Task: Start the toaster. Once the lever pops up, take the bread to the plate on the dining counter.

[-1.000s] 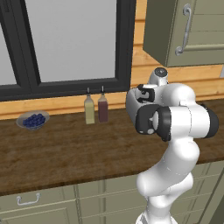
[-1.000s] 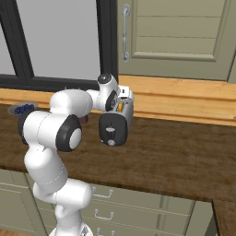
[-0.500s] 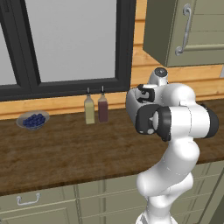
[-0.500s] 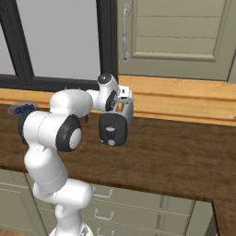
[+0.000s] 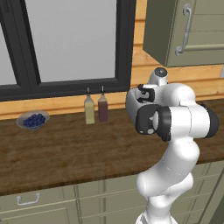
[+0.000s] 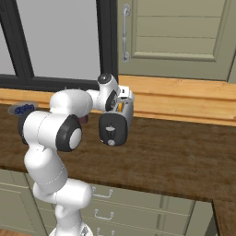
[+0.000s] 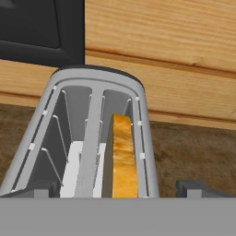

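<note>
The pincer point(image 7: 117, 189) hangs just above the toaster point(image 7: 92, 138), looking down into its slots, with its two dark fingertips point(image 7: 196, 188) spread wide apart, one on either side of the toaster's near end, and nothing between them. From the right base view the pincer point(image 6: 120, 102) sits at the end of the white arm, right over the toaster point(image 6: 127, 109), which stands on the wooden counter point(image 6: 175, 156) close to the back wall and has its dark end in plain view. In the hand view the toaster is a light-grey box with rounded corners and two long slots; the bread point(image 7: 123, 156), a golden-tan slice seen edge on, stands upright in the right-hand slot, its top just below the slot's edge. Whether the lever is up or down cannot be told. From the left base view the arm bends over the counter point(image 5: 65, 153), and the toaster is partly hidden behind it. Further left on that counter, near the wall under the dark-framed window point(image 5: 65, 43), two bottles stand side by side: a pale one point(image 5: 89, 109) and a dark reddish one point(image 5: 103, 107). Well to their left sits a grey bowl of blueberries point(image 5: 33, 120). Grey-green cupboards point(image 6: 175, 37) hang above the counter on the right.
</note>
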Tool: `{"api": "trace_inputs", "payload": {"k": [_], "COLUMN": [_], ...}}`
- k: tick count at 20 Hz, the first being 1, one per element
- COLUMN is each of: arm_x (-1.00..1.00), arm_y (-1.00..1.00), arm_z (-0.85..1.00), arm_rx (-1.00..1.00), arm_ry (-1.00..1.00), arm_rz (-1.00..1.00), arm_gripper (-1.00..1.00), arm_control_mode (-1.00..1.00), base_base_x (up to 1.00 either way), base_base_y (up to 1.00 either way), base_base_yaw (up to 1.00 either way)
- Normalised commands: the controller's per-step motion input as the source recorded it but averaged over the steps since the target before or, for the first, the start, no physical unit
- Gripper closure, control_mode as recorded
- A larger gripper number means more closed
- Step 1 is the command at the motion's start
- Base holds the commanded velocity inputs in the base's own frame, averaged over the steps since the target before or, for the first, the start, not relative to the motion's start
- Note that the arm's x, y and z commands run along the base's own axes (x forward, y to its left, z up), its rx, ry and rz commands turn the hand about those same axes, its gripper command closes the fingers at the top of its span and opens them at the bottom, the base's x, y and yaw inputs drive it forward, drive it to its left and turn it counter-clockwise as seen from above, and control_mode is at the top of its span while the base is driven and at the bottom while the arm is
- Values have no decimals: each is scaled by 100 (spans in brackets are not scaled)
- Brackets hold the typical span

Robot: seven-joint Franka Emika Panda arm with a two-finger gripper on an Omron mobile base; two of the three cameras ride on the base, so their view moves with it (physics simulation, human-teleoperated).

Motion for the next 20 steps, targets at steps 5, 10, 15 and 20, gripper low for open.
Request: {"api": "trace_inputs", "payload": {"k": [5, 10, 15, 20], "arm_x": [0, 0, 0, 0], "arm_y": [0, 0, 0, 0], "arm_z": [0, 0, 0, 0], "arm_rx": [0, 0, 0, 0], "arm_ry": [0, 0, 0, 0], "arm_rz": [0, 0, 0, 0], "arm_gripper": [-100, -100, -100, -100], "arm_control_mode": [-100, -100, -100, -100], "base_base_x": [0, 0, 0, 0], "base_base_y": [0, 0, 0, 0], "base_base_yaw": [0, 0, 0, 0]}}
